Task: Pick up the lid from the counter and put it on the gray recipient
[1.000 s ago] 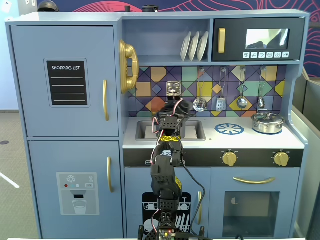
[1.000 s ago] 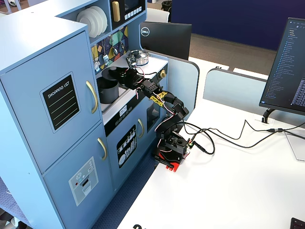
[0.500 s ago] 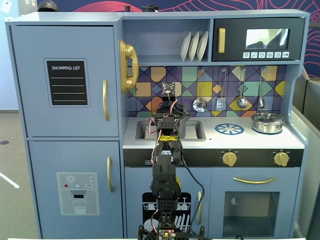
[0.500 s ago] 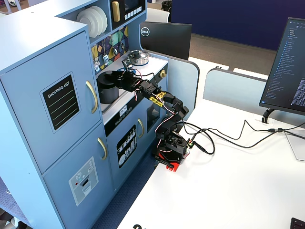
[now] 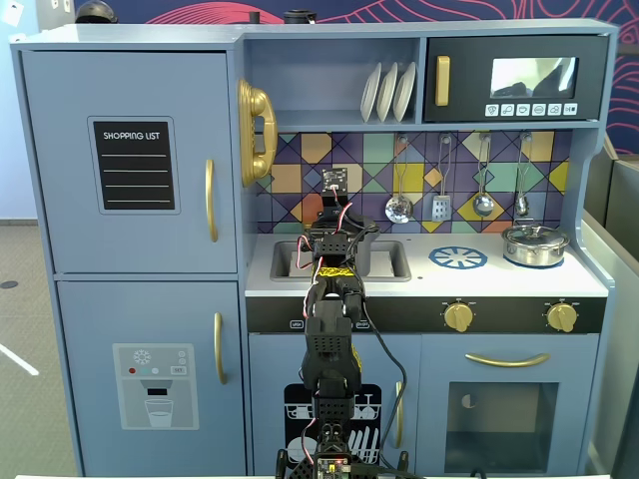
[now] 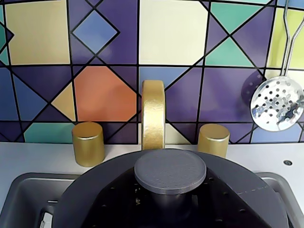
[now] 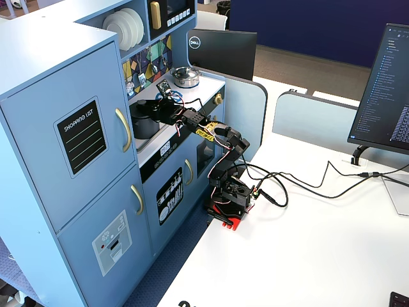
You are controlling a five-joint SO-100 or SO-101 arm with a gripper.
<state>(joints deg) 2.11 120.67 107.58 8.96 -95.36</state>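
Note:
The dark-gray lid (image 6: 95, 190) fills the bottom of the wrist view, and its round center knob (image 6: 170, 171) faces up. It hangs level over the sink recess (image 6: 28, 194). Black gripper jaws sit on either side of the knob's stem; my gripper (image 6: 170, 202) is shut on it. In a fixed view the arm reaches over the white counter (image 5: 429, 281) to the sink, where the gray pot (image 7: 144, 123) stands, with the gripper (image 7: 157, 111) at its top. From the front, the arm hides most of the pot (image 5: 362, 255).
A gold faucet (image 6: 153, 114) and two gold taps (image 6: 88, 143) stand just behind the sink. A blue burner ring (image 5: 458, 257) and the shiny silver lidded pot (image 5: 534, 244) are to the right. Utensils, including a skimmer (image 6: 277, 103), hang on the tiled wall.

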